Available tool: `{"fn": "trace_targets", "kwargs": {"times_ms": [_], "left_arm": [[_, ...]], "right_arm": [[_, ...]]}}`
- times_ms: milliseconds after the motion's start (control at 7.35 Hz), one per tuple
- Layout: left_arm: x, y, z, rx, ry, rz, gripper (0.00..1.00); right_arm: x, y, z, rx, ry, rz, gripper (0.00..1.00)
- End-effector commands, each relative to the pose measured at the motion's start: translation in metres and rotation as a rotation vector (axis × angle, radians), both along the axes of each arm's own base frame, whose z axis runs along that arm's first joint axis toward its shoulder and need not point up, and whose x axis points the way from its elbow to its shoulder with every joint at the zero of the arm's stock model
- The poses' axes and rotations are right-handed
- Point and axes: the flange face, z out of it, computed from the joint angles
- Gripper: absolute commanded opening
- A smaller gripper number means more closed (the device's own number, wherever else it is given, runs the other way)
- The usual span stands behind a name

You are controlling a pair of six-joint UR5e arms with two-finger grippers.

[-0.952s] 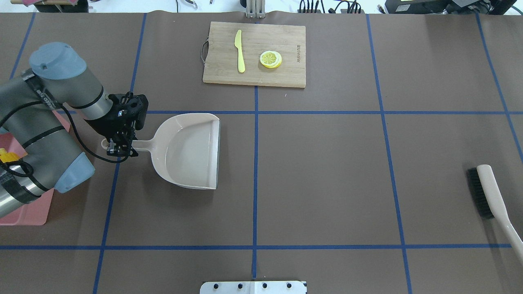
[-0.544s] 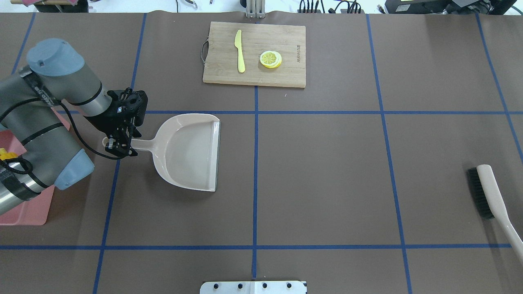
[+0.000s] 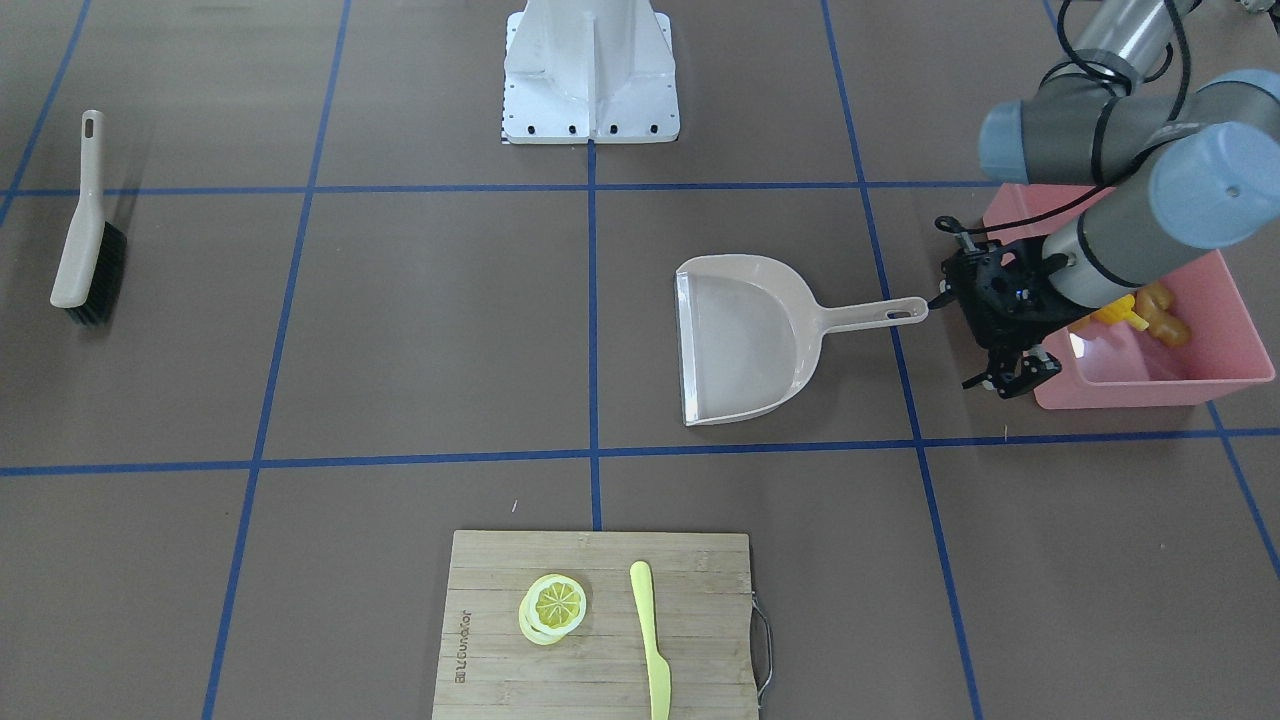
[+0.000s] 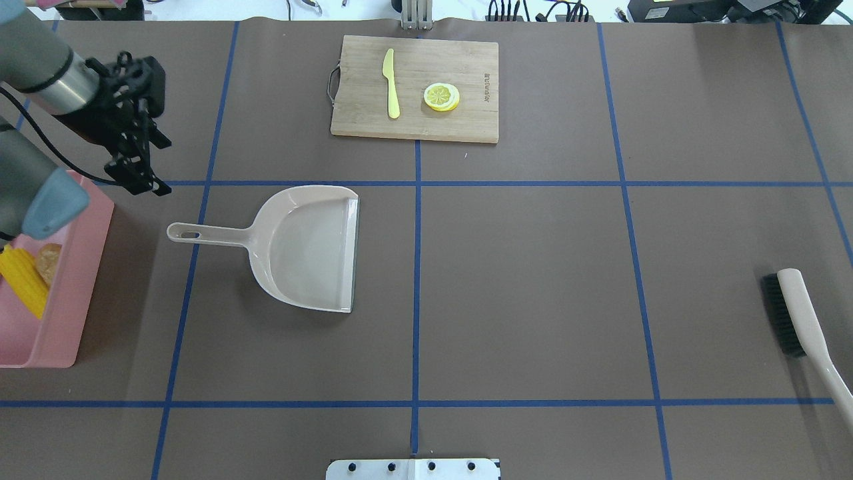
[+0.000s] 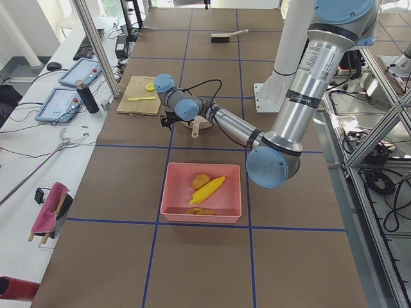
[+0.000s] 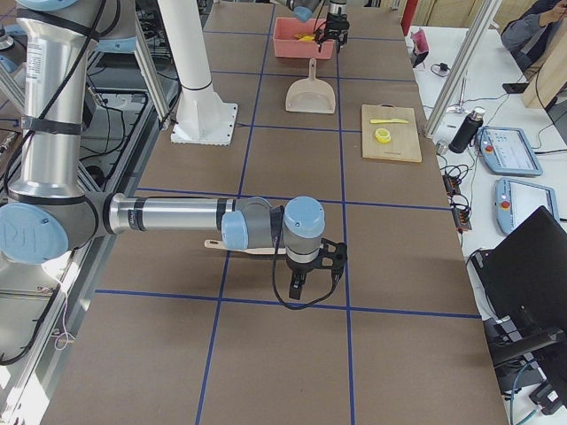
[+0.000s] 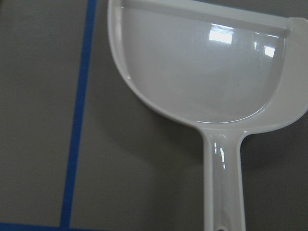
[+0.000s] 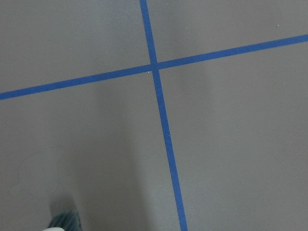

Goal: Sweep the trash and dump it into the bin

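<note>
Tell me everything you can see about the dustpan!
The dustpan is pale beige, shiny plastic, with a wide scoop and a straight front edge. Its long thin handle has a hanging hole at the end and points toward the pink bin. It is empty and lies flat on the brown table. Only the table touches it; the open left gripper is off to the side.

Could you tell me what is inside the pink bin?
A yellow corn cob, a tan ginger root and a brown lump. Overhead, the left arm covers the bin's far end.
</note>
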Motion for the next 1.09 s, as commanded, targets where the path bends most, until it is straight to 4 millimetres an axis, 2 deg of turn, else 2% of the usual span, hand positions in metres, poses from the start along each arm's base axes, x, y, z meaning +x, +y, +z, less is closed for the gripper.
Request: {"fn": "trace_targets", "kwargs": {"times_ms": [0,136,272,544,680,816,952], "left_arm": [[-0.081,-0.013,-0.034,-0.246,0.047,-0.298,0.98],[-0.122,-0.008,-0.043,-0.335,0.027,-0.400,0.98],[-0.164,0.002,-0.030,-0.390,-0.047,-0.511,0.98],[-0.244,0.009,0.024,-0.544,-0.187,-0.701,0.98],[-0.277,0.019,0.047,-0.658,-0.223,-0.754,0.98],[-0.299,0.034,0.087,-0.750,-0.244,-0.780,0.98],[-0.330,0.047,0.124,-0.835,-0.241,-0.823,0.98]], "right_arm": [[0.001,0.001,0.005,-0.006,0.019,0.002,1.00],[0.002,0.000,0.004,0.001,0.027,0.001,1.00],[0.002,0.000,0.003,0.004,0.025,-0.001,1.00],[0.002,0.000,0.005,0.000,0.029,0.000,1.00],[0.002,0.001,0.006,-0.004,0.029,0.001,1.00],[0.002,0.001,0.007,-0.006,0.030,0.001,1.00],[0.002,0.001,0.008,-0.007,0.031,0.001,1.00]]}}
